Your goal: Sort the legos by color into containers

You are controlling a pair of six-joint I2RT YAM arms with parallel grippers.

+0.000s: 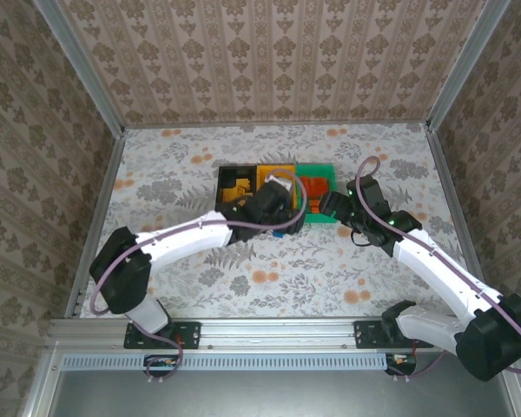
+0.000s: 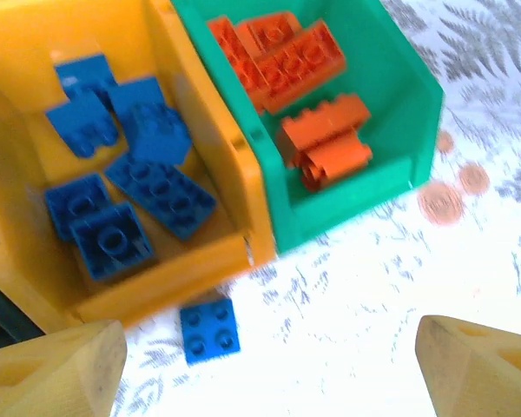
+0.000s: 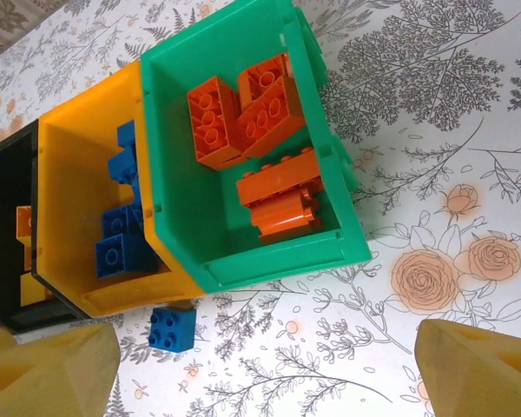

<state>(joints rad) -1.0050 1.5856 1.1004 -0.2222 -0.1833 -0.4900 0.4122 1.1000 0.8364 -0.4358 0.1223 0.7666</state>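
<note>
Wide-set tan fingers [image 2: 52,365] frame the bottom corners of the left wrist view, so the left gripper [image 2: 269,365] stands open with nothing between its jaws; it looks down on a single blue brick [image 2: 209,328] lying studs-up on the table [image 1: 373,261], just beside the near wall of the yellow-orange bin [image 2: 217,113], though whether the two touch cannot be told; the right gripper [image 3: 269,365] is likewise spread wide and empty, its fingers at the lower corners of its own view, and the same blue brick [image 3: 173,328] lies ahead of its left finger

From above, the left arm [image 1: 182,239] rises from its base at the table's near edge, folds at an elbow out toward the left edge, then runs its white forearm away and to the right, ending with the left gripper [image 1: 273,208] over the near side of the bins; the right arm [image 1: 443,269] mirrors it, its shoulder low at the near right corner and its white link slanting away and leftward, so that the right gripper [image 1: 337,207] hangs at the near right corner of the green bin [image 1: 317,171]

Three joined bins sit in a row at mid-width, nearer the far edge than the near one: the black bin [image 3: 4,217] holds yellow-orange bricks [image 3: 23,221], the yellow-orange bin holds a heap of blue legos [image 2: 156,187], and the green bin holds red-orange legos [image 2: 304,56], some flat and some tipped on edge
</note>
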